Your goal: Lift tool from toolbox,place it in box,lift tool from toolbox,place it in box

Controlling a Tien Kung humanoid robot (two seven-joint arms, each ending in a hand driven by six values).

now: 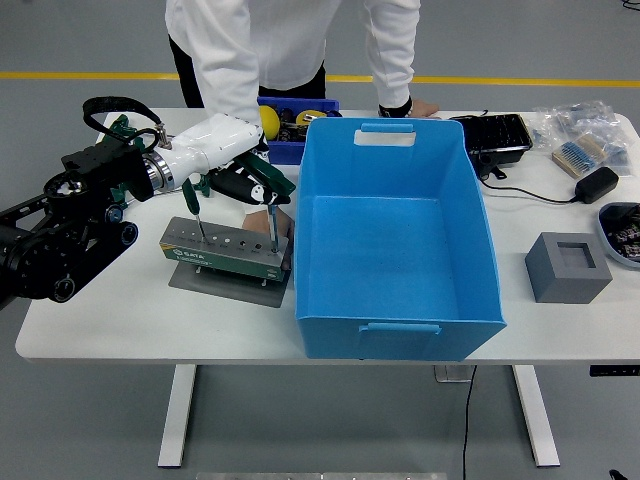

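The toolbox [226, 253], a grey-topped green block with a row of holes, stands on a grey base plate on the white table [120, 320], just left of the big blue box [395, 235] and almost touching its left wall. Two tools stand upright in the toolbox: one with a green handle [193, 205] near its left end, and a second tool [271, 222] at its right end, closest to the blue box. The left hand [222, 160], white-shelled with dark fingers, hovers over the toolbox, and its fingers [255, 187] curl around the handle of the second tool while the shaft sits in its hole. The blue box holds nothing that can be seen.

Behind the toolbox a person in a white top stands at the far edge of the table; one person's hand [262, 222] rests on the table right behind the toolbox's right end, the other [420, 107] lies behind the blue box. A small blue bin [290, 130] with a yellow ball and bits sits behind the toolbox. Right of the blue box lie a black tray [495, 135], a black adapter [592, 184] with cable and a grey cube [566, 266].
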